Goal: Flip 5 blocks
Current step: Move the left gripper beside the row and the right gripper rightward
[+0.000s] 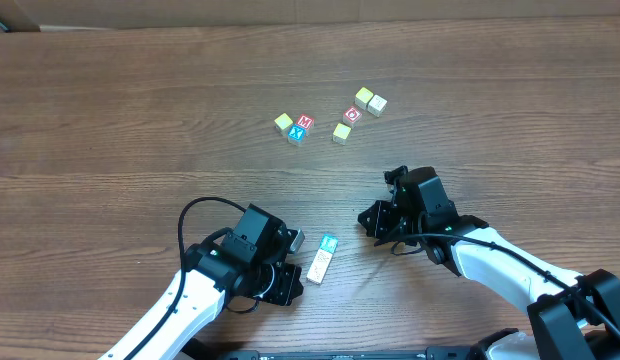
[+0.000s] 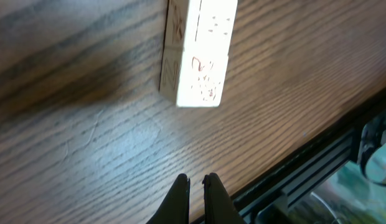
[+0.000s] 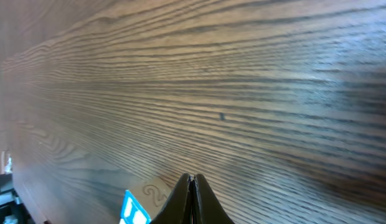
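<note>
Left hand (image 2: 196, 178): fingers pressed together with nothing between them, tips low over the brown wood-grain desk (image 1: 140, 110), aimed at a short row of small wooden alphabet cubes (image 1: 321, 259) lying just ahead, near the desk's front edge. Right hand (image 3: 192, 182): also closed and empty, on the other side of the row, near it but not touching. The row reads as one blue-faced cube (image 1: 328, 243) at the far end and two pale cream cubes (image 1: 317, 269) touching end to end. A loose group of further cubes (image 1: 341, 132), with yellow, red and cream faces, sits well apart toward the middle of the desk. Handling, judged: the cubes are rigid, very light, smooth-faced wood, far smaller than either hand. They are likely to skate on the desk or twist out if pinched off-centre. The best hold looks to be across two opposite side faces at mid-height, fingers opened only a little wider than the cube. In the row the touching faces are blocked, so grip across the free sides or start at an end. Not resolved: the pale cubes are overexposed in the left wrist view, showing only faint red print with unreadable letters, and the frame cuts off the row's far end. The blue cube is cropped at the bottom edge of the right wrist view. From overhead both hands' fingertips are lost against their dark bodies. Which cubes count as flipped cannot be told.
</note>
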Controlling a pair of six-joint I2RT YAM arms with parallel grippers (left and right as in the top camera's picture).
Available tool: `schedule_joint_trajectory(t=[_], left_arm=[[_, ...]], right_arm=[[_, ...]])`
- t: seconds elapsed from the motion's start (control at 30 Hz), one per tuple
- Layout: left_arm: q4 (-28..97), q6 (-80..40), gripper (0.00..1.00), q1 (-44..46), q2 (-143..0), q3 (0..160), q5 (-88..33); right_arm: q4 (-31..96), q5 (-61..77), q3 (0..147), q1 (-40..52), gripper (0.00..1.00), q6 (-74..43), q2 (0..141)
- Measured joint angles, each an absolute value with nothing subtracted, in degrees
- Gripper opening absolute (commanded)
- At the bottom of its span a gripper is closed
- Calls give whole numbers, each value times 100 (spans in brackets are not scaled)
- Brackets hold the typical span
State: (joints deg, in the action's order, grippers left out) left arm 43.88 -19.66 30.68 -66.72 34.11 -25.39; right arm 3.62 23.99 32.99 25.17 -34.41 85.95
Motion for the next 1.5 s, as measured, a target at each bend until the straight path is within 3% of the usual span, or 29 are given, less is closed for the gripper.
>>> schedule_joint_trajectory(t=[0.43,1.5], left_arm=[[4086,-2132,4,3068,-7463,3409,-2742],[4005,-2255,4,3068,-7526,3135,-2897]], right_arm=[[89,2480,3299,2517,4,-3450,8600],[-537,2508,3299,2517,4,-3774,9139]])
